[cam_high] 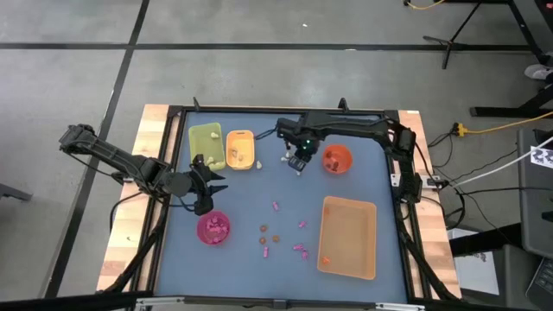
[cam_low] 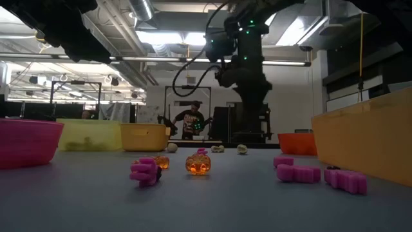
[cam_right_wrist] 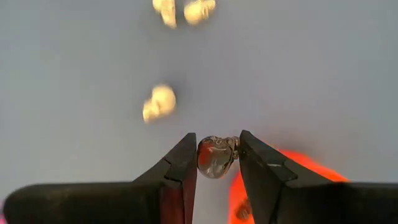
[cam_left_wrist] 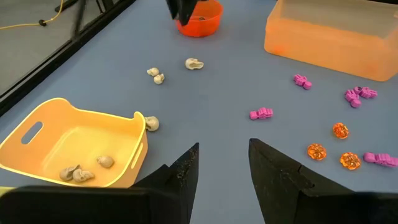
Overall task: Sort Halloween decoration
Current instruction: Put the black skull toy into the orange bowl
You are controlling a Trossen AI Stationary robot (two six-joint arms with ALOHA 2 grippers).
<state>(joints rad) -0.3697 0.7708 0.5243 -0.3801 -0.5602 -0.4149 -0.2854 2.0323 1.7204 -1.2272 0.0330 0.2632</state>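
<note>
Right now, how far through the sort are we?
Partly. Done: cream pieces lie in the yellow tray, pink ones in the pink bowl. In hand: the right gripper pinches a clear-brown trinket beside the orange bowl. Left: loose skulls, pink figures and orange pumpkins.

Open mat lies between the pink bowl (cam_high: pixel 213 228) and tan tray (cam_high: pixel 349 237), seemingly dotted with trinkets (cam_high: pixel 276 238).
</note>
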